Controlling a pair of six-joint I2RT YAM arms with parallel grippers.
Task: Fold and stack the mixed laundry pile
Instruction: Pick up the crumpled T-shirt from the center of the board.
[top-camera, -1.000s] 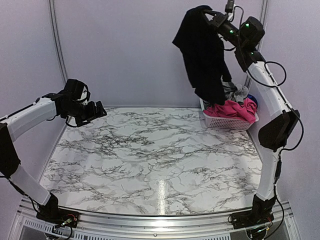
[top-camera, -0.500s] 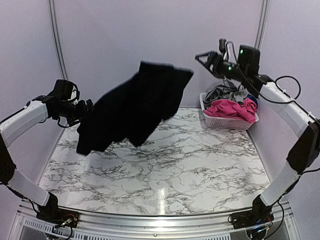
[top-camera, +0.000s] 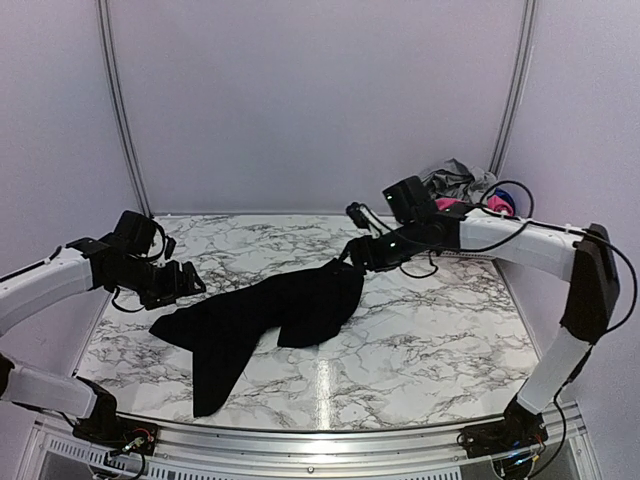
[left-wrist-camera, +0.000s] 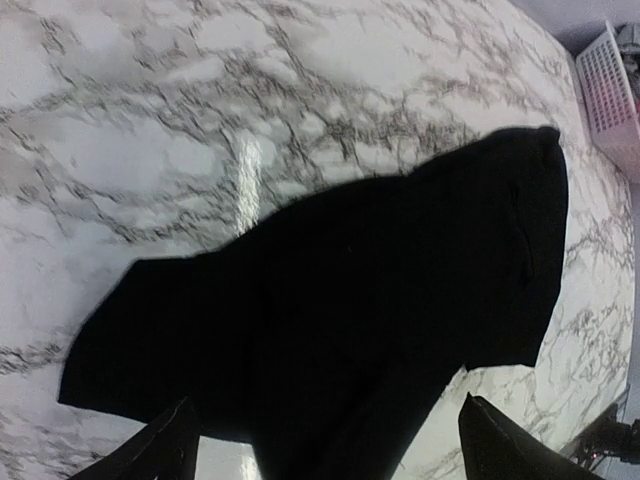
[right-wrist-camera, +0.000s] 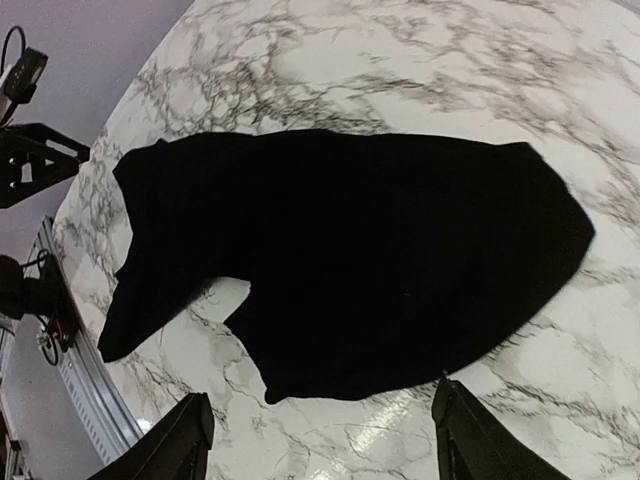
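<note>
Cloth (top-camera: 270, 320) lies rumpled; left gripper (top-camera: 188, 282) and right gripper (top-camera: 352, 238) gape. Pinching doubled layers could skew the fold.

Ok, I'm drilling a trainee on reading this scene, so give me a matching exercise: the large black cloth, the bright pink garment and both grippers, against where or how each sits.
1. large black cloth
2. bright pink garment
3. left gripper
4. right gripper

A. open, at the cloth's far right corner
B. lying spread on the marble table
C. open, by the cloth's left end
D. in the far right corner, behind the right arm

Pairs: 1-B, 2-D, 3-C, 4-A
</note>
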